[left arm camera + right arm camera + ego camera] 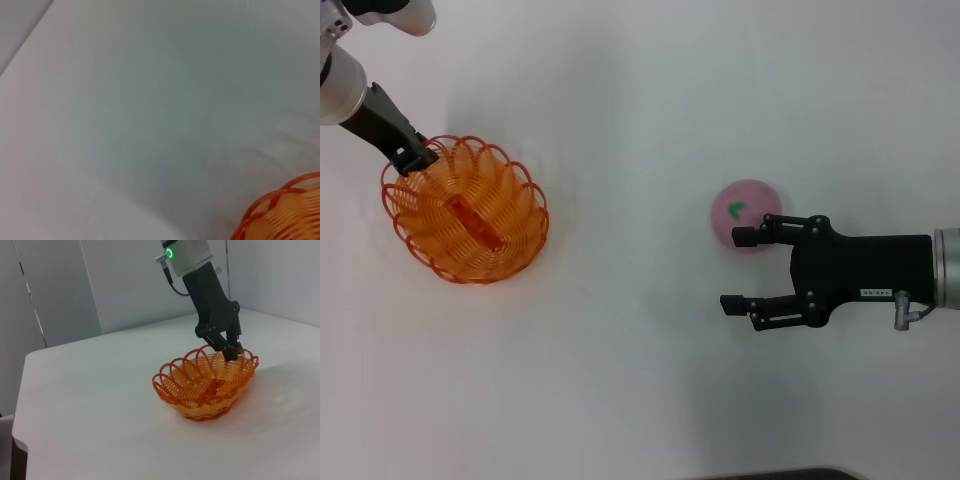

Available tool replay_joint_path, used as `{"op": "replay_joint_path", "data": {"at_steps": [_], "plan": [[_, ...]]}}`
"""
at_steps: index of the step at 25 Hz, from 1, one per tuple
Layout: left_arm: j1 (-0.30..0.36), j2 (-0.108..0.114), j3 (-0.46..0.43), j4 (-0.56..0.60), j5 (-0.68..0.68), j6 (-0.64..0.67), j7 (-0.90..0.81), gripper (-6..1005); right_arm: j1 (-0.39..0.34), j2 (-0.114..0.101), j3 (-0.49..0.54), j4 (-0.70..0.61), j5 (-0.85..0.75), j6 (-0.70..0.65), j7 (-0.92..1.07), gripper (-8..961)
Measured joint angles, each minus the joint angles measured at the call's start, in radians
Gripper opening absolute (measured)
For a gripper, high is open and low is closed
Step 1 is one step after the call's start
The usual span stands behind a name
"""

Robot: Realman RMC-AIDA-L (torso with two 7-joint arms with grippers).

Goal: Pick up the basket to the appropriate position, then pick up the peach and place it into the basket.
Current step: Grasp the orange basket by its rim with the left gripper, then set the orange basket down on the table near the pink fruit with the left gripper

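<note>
The orange wire basket (468, 212) is at the left of the white table (640, 120). My left gripper (415, 158) is closing on the basket's far-left scalloped rim. The right wrist view shows this too, with the left gripper (231, 353) about to pinch the rim of the basket (205, 385). A slice of the basket's rim (285, 212) shows in the left wrist view. The pink peach (744, 208), with a green leaf mark, lies at centre-right. My right gripper (736, 270) is open just in front of the peach. One fingertip (743, 237) overlaps the peach's near edge, and nothing is between the fingers.
The table's near edge meets a dark strip (790, 474) at the bottom of the head view. In the right wrist view, grey wall panels (60, 285) stand behind the table and a table corner (17, 437) drops off.
</note>
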Motion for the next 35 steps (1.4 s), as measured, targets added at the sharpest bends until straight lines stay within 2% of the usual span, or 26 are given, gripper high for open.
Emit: {"op": "replay_joint_path", "data": {"at_steps": [6,12,22,29,35], "plan": [[-0.005,0.001,-0.002,0.0,0.0,0.0,-0.02,150,0.0,0.0,0.0,0.0,0.0,0.0,0.0,851],[-0.025,0.013,-0.008,0.001,0.0,0.044,-0.077,142,0.001,0.0,0.0,0.001,0.0,0.0,0.0,848],[-0.118,0.075,-0.088,-0.055,-0.002,0.208,-0.202,109,0.003,0.0,0.0,0.004,0.0,0.002,0.0,843],[-0.127,0.083,-0.111,-0.071,-0.002,0.23,-0.252,74,0.004,0.0,0.0,0.003,0.0,0.0,0.0,840],[-0.13,0.116,-0.176,-0.101,-0.001,0.25,-0.337,70,0.008,0.0,0.0,0.005,0.0,0.002,0.0,837]]}}
